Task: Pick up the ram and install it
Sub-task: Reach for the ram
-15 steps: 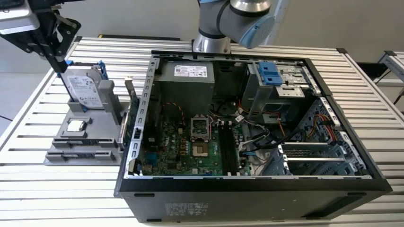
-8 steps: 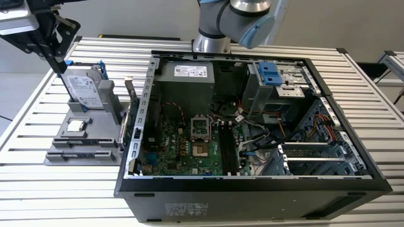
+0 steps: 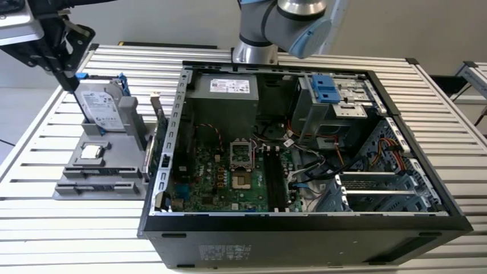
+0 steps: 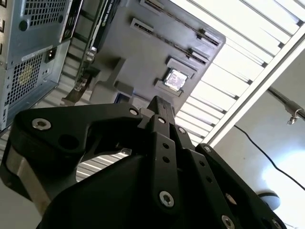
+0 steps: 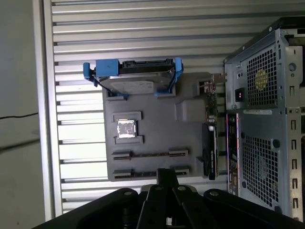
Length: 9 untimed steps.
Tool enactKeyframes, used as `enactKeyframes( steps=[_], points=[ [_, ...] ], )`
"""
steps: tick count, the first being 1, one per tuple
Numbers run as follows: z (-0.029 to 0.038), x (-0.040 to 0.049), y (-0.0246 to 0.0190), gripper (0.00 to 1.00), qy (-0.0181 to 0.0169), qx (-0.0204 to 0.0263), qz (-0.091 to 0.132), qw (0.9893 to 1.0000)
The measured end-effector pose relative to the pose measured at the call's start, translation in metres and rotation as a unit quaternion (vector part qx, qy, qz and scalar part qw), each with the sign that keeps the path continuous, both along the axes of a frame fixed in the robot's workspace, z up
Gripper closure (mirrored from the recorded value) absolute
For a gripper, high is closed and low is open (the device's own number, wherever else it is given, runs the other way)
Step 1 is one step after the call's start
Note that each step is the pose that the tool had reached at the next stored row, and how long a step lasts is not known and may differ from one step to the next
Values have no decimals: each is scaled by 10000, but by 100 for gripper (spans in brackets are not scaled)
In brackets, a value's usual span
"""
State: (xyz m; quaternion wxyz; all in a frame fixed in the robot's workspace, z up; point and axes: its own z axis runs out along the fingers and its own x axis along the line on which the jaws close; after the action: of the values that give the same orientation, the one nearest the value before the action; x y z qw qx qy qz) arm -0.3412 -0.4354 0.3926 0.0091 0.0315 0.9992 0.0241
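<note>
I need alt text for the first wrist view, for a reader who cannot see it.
The black gripper hangs above a grey holder tray on a slatted table. The tray, beside a computer case, carries a blue-clipped hard drive.

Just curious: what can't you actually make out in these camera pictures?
- Exterior view: whether a ram sits in the motherboard slots, too small and dark.
- Both wrist views: what lies behind the gripper, its own body blocks the view.
- First wrist view: the holder's nearest slot, partly hidden by the gripper.
- Exterior view: the gripper's upper part, cut off by the top edge.
</note>
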Motion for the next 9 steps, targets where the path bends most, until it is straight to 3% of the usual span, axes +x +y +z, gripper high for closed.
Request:
enactKeyframes(
  steps=[9],
  points=[
    [0,-22,-110,100,0,0,25,10000]
  ],
)
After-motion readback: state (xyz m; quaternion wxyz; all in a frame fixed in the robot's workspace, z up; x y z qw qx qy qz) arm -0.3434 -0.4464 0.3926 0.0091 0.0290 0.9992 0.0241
